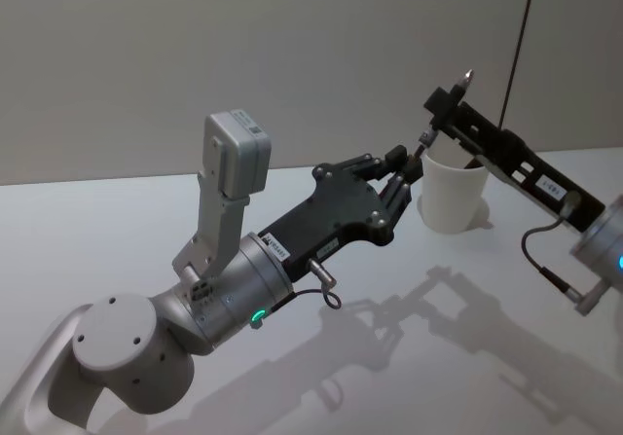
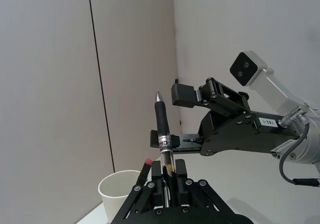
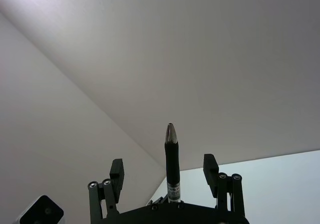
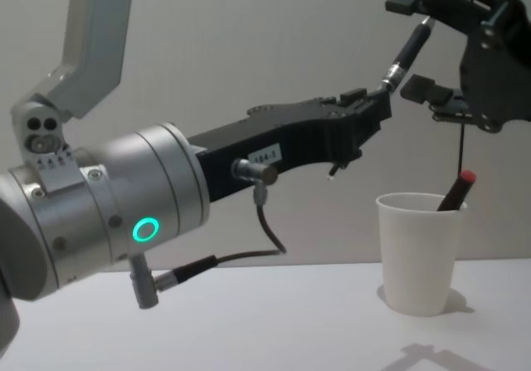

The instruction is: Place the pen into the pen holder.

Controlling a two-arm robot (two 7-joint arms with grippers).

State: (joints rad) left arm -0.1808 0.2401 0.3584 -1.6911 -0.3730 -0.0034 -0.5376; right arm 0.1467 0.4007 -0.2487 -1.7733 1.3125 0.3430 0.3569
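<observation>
A black pen with a silver tip points upward, its lower end clamped in my left gripper, which is shut on it. In the chest view the pen slants up and right from the left gripper, higher than the cup's rim and a little left of it. My right gripper is open, one finger on each side of the pen's upper barrel, seen also as the right gripper. The pen holder, a white paper cup, stands on the table below the right gripper.
A dark pen with a red end leans inside the cup. The white table stretches in front of the cup. A grey wall with a thin black cable rises behind it.
</observation>
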